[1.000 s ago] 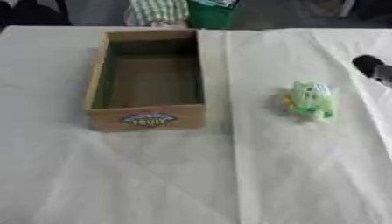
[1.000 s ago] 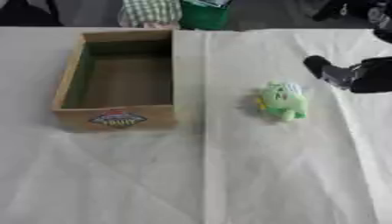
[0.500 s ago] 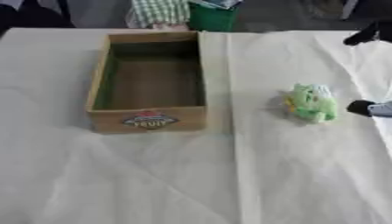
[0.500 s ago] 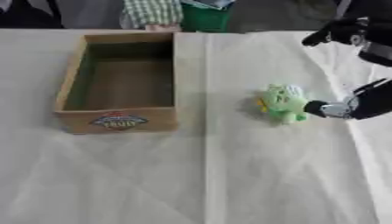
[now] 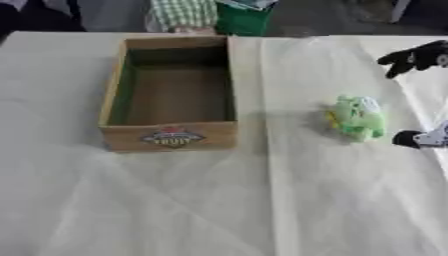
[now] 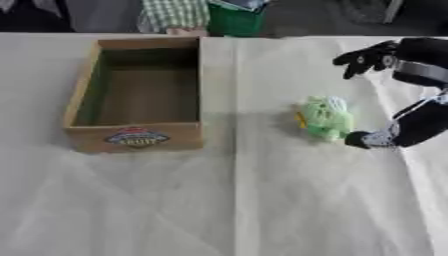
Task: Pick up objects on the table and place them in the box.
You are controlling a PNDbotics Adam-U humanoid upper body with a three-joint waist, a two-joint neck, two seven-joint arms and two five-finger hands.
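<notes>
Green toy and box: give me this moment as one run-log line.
green toy: on table, right of box | box: empty | right hand: open, spread to the right of toy, not holding | left hand: not in view

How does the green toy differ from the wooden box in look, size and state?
The green toy is small, rounded and soft-looking; the wooden box is far larger, rectangular and hard-edged. The toy is bright green with some yellow; the box is brown with a label on its front. The right hand is close beside the toy; nothing is near the box. Both rest on the white cloth.
</notes>
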